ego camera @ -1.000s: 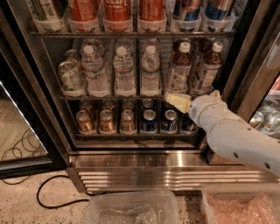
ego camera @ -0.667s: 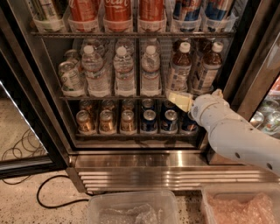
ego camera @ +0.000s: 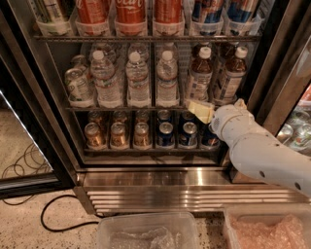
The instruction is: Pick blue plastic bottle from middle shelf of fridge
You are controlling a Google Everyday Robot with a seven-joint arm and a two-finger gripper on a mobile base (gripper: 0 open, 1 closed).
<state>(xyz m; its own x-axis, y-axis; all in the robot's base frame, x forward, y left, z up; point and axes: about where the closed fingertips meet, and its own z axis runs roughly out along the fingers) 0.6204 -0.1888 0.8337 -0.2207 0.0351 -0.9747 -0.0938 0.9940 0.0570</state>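
The fridge (ego camera: 160, 182) stands open in front of me. Its middle shelf (ego camera: 126, 108) holds several clear water bottles (ego camera: 137, 80) on the left. On the right are two small bottles of amber-brown drink with white caps and pale labels. One amber bottle (ego camera: 199, 74) stands just right of the water bottles and the other (ego camera: 231, 73) at the far right. My gripper (ego camera: 199, 111) is at the shelf's front rail, directly below the base of the left amber bottle. My white arm (ego camera: 257, 153) comes in from the lower right.
Gold cans (ego camera: 118, 134) and blue cans (ego camera: 165, 133) fill the lower shelf, right below the gripper. Red cola cans (ego camera: 130, 12) stand on the top shelf. The dark door frame (ego camera: 36, 112) is at the left. Two clear plastic bins (ego camera: 146, 232) and a black cable (ego camera: 58, 214) are on the floor.
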